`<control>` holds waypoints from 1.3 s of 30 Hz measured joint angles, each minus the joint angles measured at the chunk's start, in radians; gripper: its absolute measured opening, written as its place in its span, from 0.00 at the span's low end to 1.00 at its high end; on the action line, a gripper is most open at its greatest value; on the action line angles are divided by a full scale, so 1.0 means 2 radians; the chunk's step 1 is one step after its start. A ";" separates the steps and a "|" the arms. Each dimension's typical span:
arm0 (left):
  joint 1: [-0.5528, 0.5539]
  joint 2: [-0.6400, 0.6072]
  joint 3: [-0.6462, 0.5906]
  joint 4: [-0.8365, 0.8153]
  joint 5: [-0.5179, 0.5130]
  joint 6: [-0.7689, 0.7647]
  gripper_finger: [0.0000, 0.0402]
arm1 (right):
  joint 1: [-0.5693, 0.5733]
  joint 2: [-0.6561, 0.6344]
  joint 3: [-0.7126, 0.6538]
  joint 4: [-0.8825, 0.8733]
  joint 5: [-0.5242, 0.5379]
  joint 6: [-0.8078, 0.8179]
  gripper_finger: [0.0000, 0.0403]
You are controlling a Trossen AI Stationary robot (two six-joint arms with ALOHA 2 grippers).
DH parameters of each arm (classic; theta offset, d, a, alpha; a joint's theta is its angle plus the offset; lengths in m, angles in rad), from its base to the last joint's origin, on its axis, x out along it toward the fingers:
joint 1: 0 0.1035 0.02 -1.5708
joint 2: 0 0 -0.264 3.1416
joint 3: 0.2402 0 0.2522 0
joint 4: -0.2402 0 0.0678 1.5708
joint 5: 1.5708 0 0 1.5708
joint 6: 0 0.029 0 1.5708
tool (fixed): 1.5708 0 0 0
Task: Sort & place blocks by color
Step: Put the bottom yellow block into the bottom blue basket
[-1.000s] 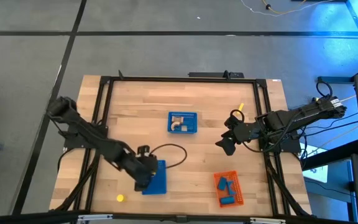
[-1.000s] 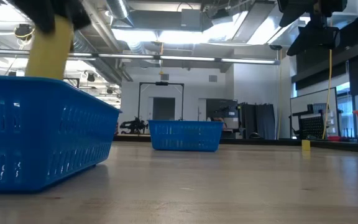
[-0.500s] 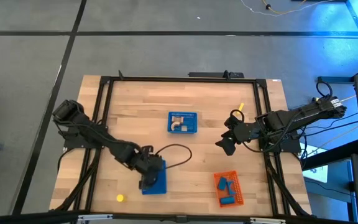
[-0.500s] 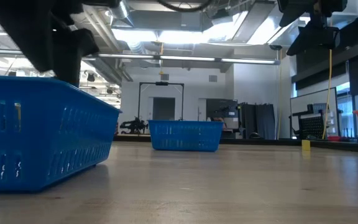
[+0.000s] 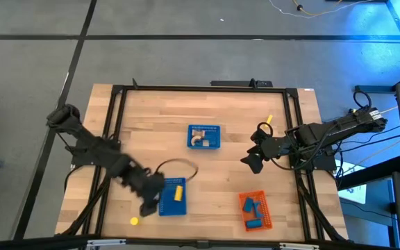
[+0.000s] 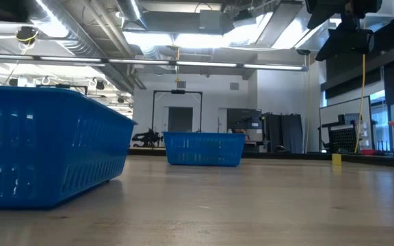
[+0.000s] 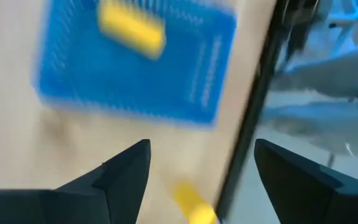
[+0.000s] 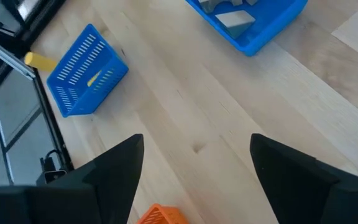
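Hovering my left hand (image 5: 146,206) just off the near blue basket (image 5: 167,206), fingers spread wide with nothing in them. One yellow block (image 5: 178,192) lies inside that basket, and another yellow block (image 5: 135,221) sits loose on the tabletop (image 5: 235,167) near it. My right hand (image 5: 250,162) hangs open over by the right side.

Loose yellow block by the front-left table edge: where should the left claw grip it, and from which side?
Judgement: come straight down with the left claw, which is open and nearest. The yellow block lies alone on the table, beside the blue basket, not touching it. Grip across its middle, fingers clear of the basket wall. Its exact shape is too small to tell.
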 joint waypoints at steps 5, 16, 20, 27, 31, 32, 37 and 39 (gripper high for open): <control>-0.110 0.019 0.001 0.006 -0.010 -0.134 0.69 | 0.000 0.000 0.000 0.003 0.000 0.000 0.73; -0.190 0.111 -0.001 -0.008 -0.058 -0.170 0.69 | 0.000 0.000 0.000 0.003 0.005 0.004 0.73; -0.202 0.133 -0.001 -0.012 -0.072 -0.165 0.69 | 0.000 0.000 0.000 0.003 0.005 0.018 0.73; -0.219 0.151 -0.001 -0.011 -0.098 -0.139 0.69 | 0.000 0.000 0.000 0.003 0.021 0.026 0.73; -0.220 0.151 -0.001 -0.011 -0.127 -0.129 0.64 | 0.000 0.000 0.000 0.003 0.029 0.031 0.73; -0.219 0.151 -0.001 -0.010 -0.130 -0.129 0.60 | 0.000 0.000 0.000 0.003 0.029 0.031 0.73; -0.220 0.151 -0.005 0.007 -0.133 -0.132 0.33 | 0.000 0.000 0.000 0.003 0.029 0.041 0.73; -0.220 0.150 -0.005 0.007 -0.132 -0.132 0.28 | 0.000 0.000 0.000 0.003 0.029 0.042 0.73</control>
